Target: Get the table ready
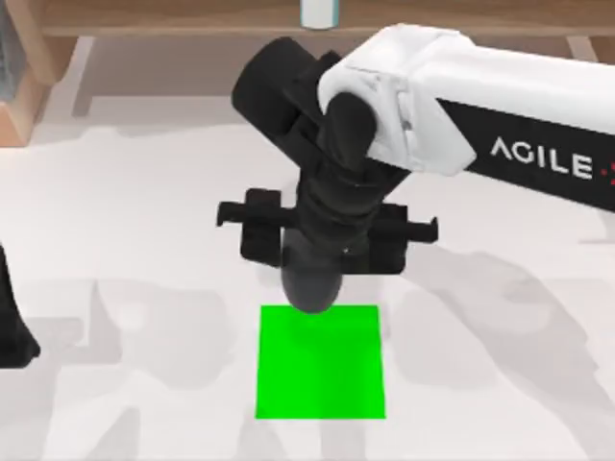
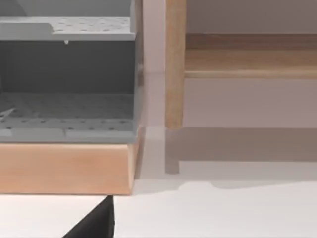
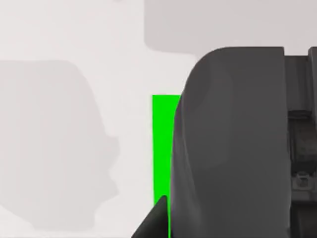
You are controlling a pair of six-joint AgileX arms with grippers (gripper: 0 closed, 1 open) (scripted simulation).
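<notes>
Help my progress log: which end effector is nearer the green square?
The right end effector, hanging at the green square's edge; the left arm sits parked at the table's left side.

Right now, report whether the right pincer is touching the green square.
Cannot tell. The top view puts the right pincer over an edge of the green square, height unreadable; in the right wrist view a dark bulk hides any meeting.
</notes>
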